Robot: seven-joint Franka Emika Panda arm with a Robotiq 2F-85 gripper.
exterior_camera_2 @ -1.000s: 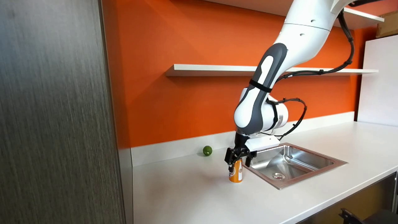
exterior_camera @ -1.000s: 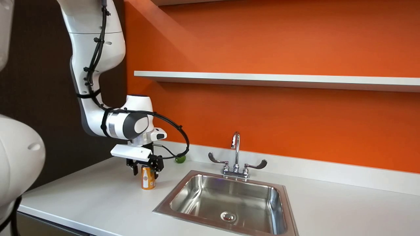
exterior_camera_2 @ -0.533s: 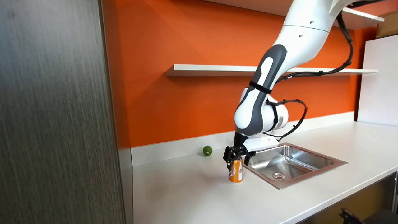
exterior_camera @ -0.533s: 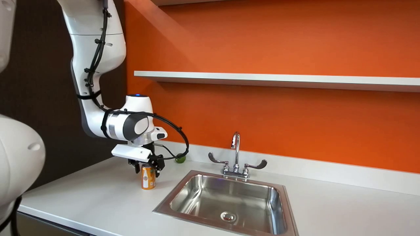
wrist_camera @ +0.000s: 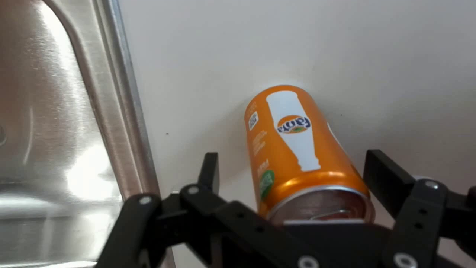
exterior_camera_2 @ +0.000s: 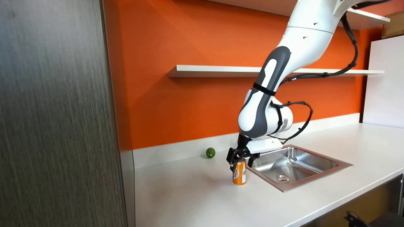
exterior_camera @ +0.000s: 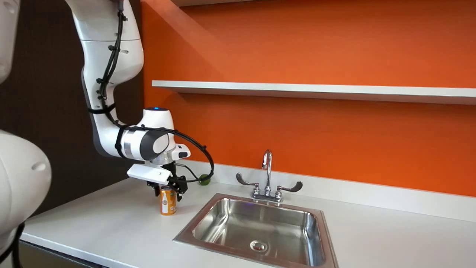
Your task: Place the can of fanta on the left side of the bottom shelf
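My gripper (wrist_camera: 292,163) is released, its fingers (wrist_camera: 210,171) standing apart around the top of the can of fanta (wrist_camera: 282,156). In the wrist view I see a clear gap between the can and the finger on the sink side; the opposite finger is close to the can, and I cannot tell whether it touches. The can stands upright on the pale surface (exterior_camera: 111,227), near the sink (exterior_camera: 198,219) but apart from its rim. The bottom shelf (exterior_camera: 297,88) runs along the orange wall (exterior_camera: 353,137), well above the can in both exterior views. A chrome faucet (exterior_camera: 268,171) with two handles rises behind the basin. In an exterior view a small green ball (exterior_camera_2: 210,153) rests near the backsplash (exterior_camera_2: 176,153), and my white arm (exterior_camera_2: 311,44) slants down in front of the shelf, with black cables (exterior_camera_2: 356,50) beside it.
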